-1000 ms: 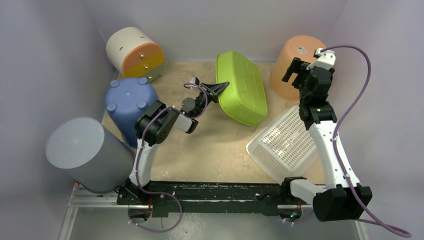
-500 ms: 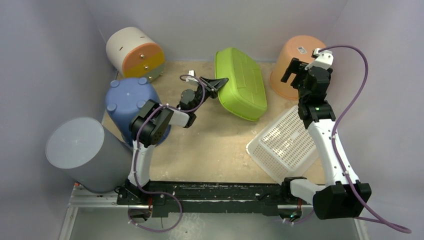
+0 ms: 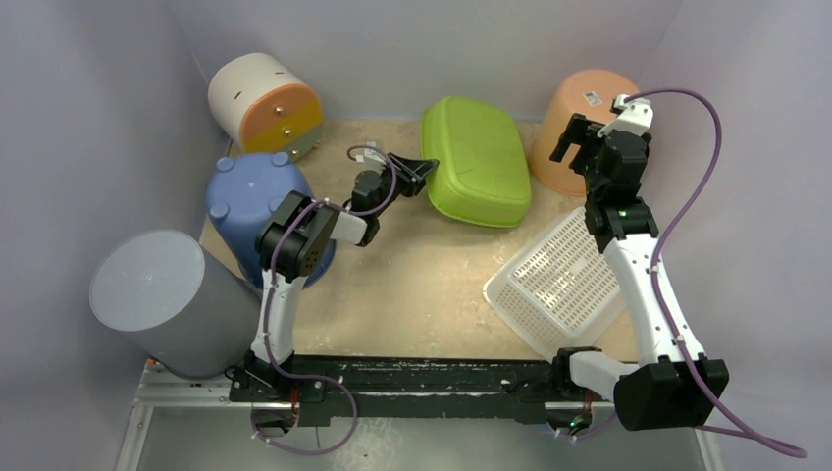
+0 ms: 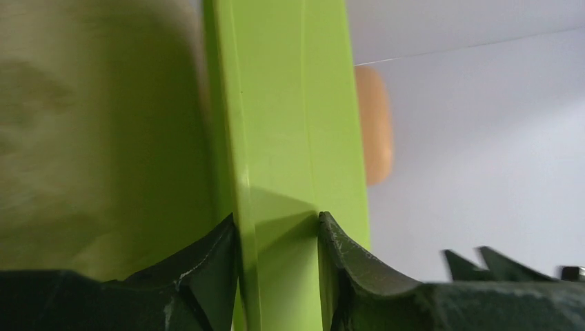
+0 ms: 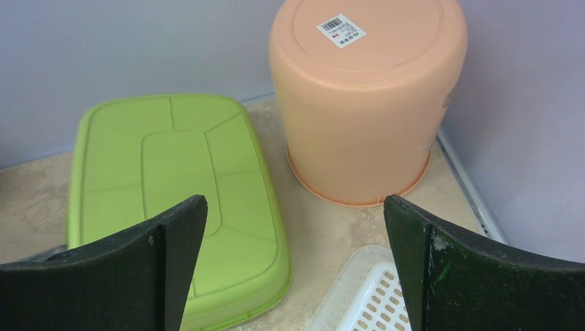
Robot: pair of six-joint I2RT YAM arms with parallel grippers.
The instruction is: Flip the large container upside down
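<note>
Large lime-green plastic container (image 3: 476, 162) lies base-up, long axis roughly twelve-to-six.
Left hand (image 3: 424, 167) straddles its nine o'clock rim, grip undeterminable; right hand (image 3: 577, 137) wide, empty, at three o'clock.

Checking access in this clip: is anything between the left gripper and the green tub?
Nothing visible does. The left gripper sits at the green tub's left rim, its jaws on either side of that rim in the left wrist view. The tub lies bottom up.
</note>
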